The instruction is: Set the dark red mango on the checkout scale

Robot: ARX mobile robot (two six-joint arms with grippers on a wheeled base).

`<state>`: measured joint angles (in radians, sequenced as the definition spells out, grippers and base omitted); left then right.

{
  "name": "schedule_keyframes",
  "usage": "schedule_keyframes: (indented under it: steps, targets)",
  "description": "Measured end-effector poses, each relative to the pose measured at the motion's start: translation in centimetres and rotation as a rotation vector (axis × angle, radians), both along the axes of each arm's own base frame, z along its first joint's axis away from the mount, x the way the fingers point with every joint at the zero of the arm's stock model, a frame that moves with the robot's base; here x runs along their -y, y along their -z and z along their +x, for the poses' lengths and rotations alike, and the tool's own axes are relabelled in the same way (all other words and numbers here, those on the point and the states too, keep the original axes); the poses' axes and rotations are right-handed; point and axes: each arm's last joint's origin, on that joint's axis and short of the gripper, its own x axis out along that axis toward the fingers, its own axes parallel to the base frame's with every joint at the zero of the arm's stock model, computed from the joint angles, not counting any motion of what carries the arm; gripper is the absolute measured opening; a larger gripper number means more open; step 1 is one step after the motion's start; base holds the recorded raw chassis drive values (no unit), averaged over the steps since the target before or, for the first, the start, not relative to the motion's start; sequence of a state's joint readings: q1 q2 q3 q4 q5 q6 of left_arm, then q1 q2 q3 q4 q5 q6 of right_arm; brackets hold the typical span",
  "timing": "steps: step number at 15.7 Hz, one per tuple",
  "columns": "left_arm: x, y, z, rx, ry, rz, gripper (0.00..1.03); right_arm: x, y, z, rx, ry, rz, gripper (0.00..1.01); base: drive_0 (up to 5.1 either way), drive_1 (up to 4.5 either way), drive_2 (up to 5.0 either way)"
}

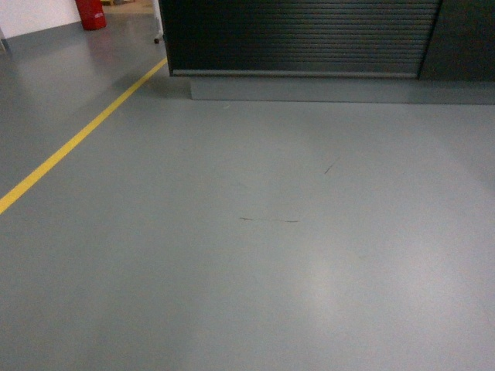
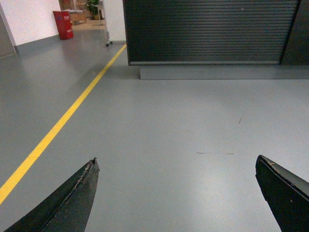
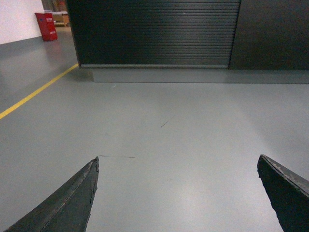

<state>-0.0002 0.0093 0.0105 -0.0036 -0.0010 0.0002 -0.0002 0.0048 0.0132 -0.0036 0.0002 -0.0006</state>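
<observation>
The checkout (image 1: 302, 35) shows only as a dark counter front with horizontal ribs at the top of the head view; its ribbed panel (image 2: 212, 29) (image 3: 154, 31) also fills the top of both wrist views. The dark red mango and the scale are out of view. My left gripper (image 2: 176, 162) is open, with only grey floor between its black fingers (image 2: 72, 203). The right gripper (image 3: 177, 159) is open too, and nothing sits between its fingers (image 3: 72, 203). Neither gripper appears in the head view.
A yellow floor line (image 1: 77, 139) runs diagonally on the left. A red bin (image 1: 91, 11) stands far back left by a white wall. A low grey plinth (image 1: 340, 89) runs under the counter. Grey floor (image 1: 255, 247) lies between me and the counter.
</observation>
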Motion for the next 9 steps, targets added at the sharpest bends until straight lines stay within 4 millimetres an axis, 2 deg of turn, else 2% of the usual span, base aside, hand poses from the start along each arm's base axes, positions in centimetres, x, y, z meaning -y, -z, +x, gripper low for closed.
schedule_keyframes:
  steps: [9]
  targets:
    - [0.00, 0.00, 0.00, 0.000, 0.000, 0.000, 0.98, 0.00, -0.01, 0.00, 0.001, 0.000, 0.000, 0.98, 0.0, 0.00, 0.0]
